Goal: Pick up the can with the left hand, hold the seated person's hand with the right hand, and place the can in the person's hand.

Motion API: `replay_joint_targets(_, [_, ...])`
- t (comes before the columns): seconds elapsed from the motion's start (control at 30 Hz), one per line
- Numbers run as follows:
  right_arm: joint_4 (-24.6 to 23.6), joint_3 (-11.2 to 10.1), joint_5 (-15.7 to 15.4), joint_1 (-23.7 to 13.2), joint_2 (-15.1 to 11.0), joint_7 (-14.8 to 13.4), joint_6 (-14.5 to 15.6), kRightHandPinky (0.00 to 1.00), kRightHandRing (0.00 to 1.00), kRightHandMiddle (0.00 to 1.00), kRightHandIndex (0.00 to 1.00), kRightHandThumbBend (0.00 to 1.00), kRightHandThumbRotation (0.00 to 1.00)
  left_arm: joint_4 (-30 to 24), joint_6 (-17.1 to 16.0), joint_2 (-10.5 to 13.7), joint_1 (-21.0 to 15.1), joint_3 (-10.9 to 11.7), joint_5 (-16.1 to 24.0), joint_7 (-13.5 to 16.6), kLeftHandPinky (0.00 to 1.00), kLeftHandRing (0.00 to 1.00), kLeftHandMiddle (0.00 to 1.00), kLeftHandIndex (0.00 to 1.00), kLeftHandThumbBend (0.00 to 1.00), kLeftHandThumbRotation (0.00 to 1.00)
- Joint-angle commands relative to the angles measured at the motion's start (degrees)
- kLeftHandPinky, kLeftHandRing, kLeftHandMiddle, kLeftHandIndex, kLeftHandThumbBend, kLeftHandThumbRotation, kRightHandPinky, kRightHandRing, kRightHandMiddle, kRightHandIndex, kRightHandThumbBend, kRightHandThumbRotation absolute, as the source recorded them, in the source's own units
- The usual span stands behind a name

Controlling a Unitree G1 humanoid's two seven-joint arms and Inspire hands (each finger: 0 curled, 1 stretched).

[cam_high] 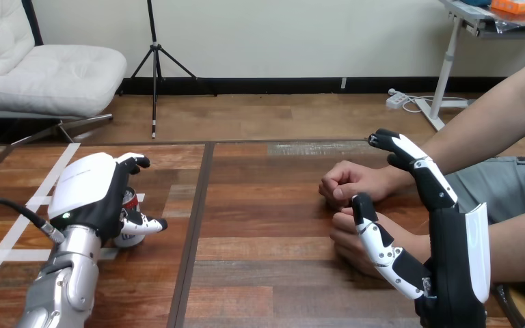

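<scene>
Wrapping its fingers round the can [131,203] near the table's [260,273] left edge, the left hand [90,190] hides most of it, so a shallow grip could tip it. By the right edge, the right hand [451,239] sits spread around the person's fists [353,183], gripping neither. Closed fists mean nowhere to put a can.

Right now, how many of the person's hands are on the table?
2. One, a fist, rests right of the table's middle; the other hand lies just nearer the robot, partly behind the robot's right hand.
</scene>
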Motion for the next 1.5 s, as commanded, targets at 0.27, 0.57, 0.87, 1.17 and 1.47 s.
replay_joint_targets(0.27, [0.1, -0.5, 0.5, -3.7, -0.2, -0.1, -0.9, 0.79, 0.84, 0.81, 0.75, 0.32, 0.29, -1.3, -0.2, 1.5, -1.9, -0.3, -0.8, -0.2, 0.61, 0.7, 0.75, 0.74, 0.75, 0.04])
replay_joint_targets(0.57, [0.2, -0.5, 0.7, -3.9, -0.1, 0.1, -0.7, 0.8, 0.84, 0.8, 0.75, 0.31, 0.28, -1.6, -0.6, 1.3, -1.8, -0.1, -1.1, 0.4, 0.6, 0.69, 0.74, 0.74, 0.75, 0.04])
replay_joint_targets(0.87, [0.2, -0.4, 0.8, -4.0, -0.1, 0.1, -0.8, 0.8, 0.83, 0.8, 0.74, 0.31, 0.27, -2.0, -0.3, 1.5, -1.8, -0.3, -1.3, 0.6, 0.6, 0.69, 0.73, 0.73, 0.76, 0.04])
replay_joint_targets(1.17, [0.2, -0.5, 0.6, -4.2, -0.1, 0.0, -0.7, 0.79, 0.83, 0.8, 0.74, 0.31, 0.26, -3.8, 2.6, 1.2, -1.6, -0.4, -0.5, -0.2, 0.6, 0.68, 0.73, 0.73, 0.77, 0.03])
replay_joint_targets(1.47, [0.3, -0.4, 0.7, -4.3, 0.0, 0.0, -0.7, 0.78, 0.82, 0.8, 0.74, 0.31, 0.26, -6.2, 9.3, 1.3, -1.8, -1.9, 2.0, -4.2, 0.61, 0.7, 0.76, 0.75, 0.78, 0.03])
